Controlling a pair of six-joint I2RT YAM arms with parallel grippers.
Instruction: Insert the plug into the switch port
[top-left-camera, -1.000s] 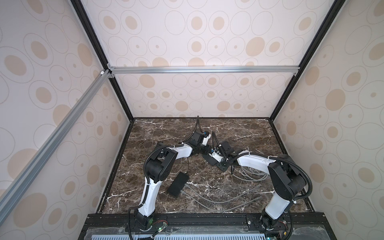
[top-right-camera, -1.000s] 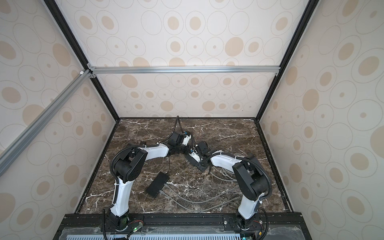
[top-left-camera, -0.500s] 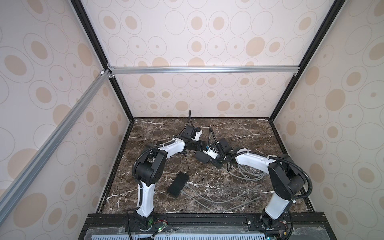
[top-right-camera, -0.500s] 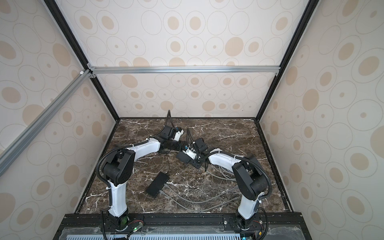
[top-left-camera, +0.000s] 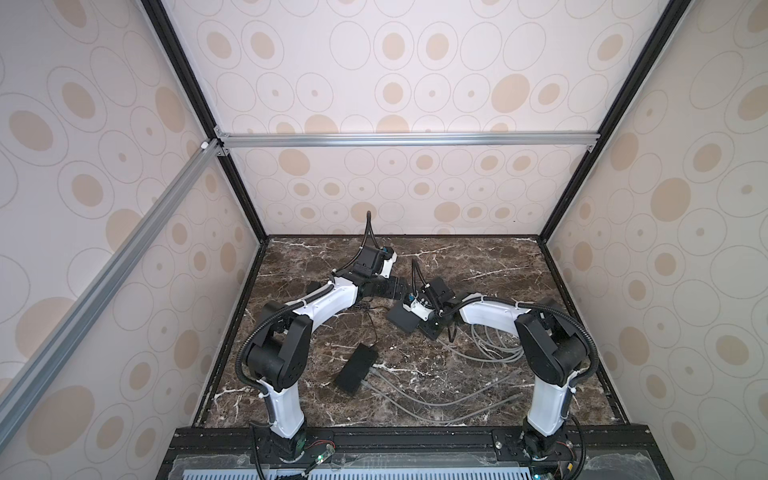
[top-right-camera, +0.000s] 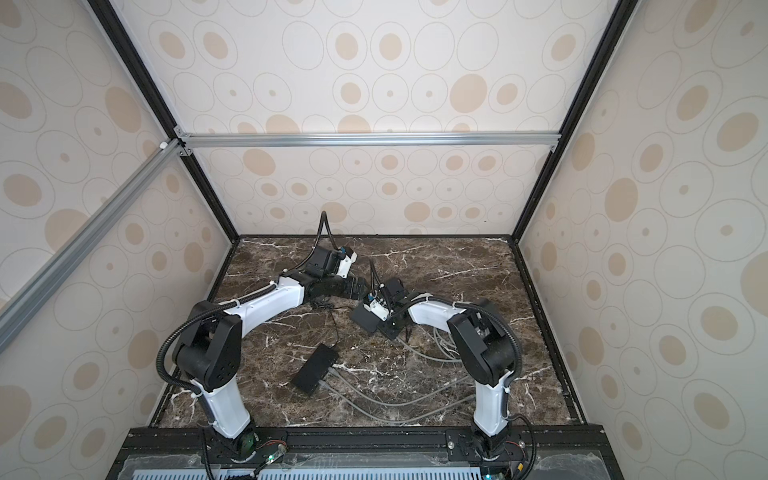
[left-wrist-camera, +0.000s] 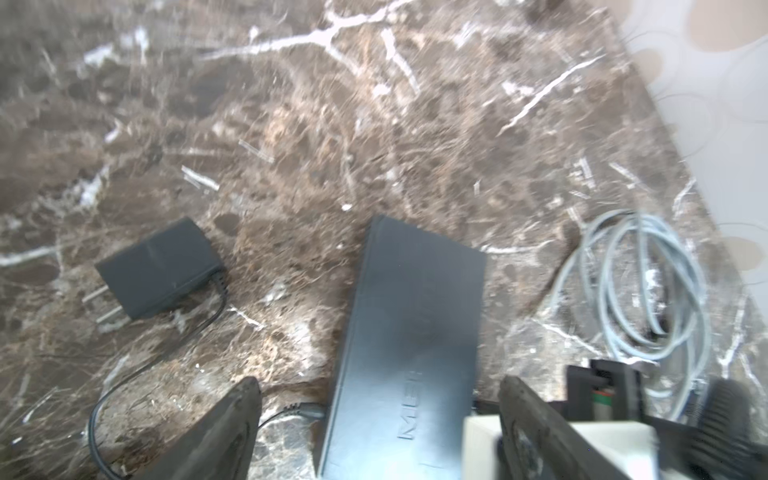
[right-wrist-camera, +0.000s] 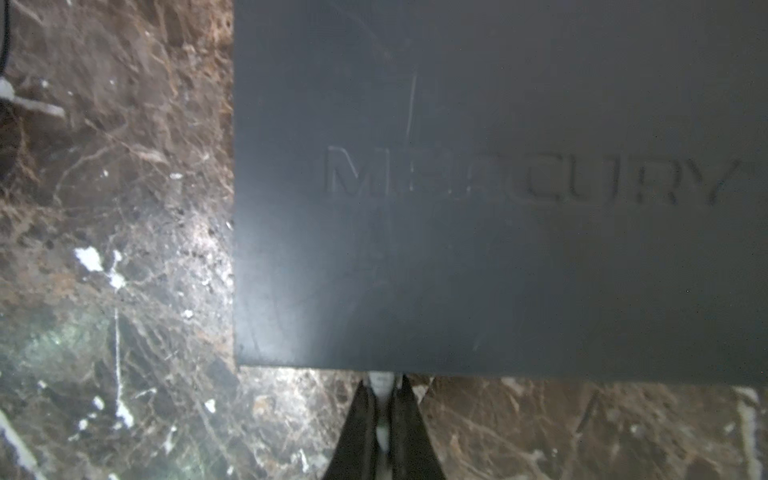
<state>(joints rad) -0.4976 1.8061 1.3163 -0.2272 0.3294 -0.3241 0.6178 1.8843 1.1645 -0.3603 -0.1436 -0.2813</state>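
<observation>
My right gripper (right-wrist-camera: 382, 392) is pinched on the pale plug (right-wrist-camera: 380, 380), right at the edge of the switch (right-wrist-camera: 498, 208); whether it is seated inside I can't tell. The switch is a flat, matte dark box, MERCURY embossed on top, lying on the brown veined marble table (left-wrist-camera: 332, 124). My left gripper (left-wrist-camera: 380, 386) stands wide apart, straddling one end of it with gaps either side. A blocky black adapter (left-wrist-camera: 153, 270) and a coiled grey cable (left-wrist-camera: 648, 282) lie nearby.

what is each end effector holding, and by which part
The right end effector pinches the plug by its sides, at the edge of the switch. The left end effector is open, holding nothing.
</observation>
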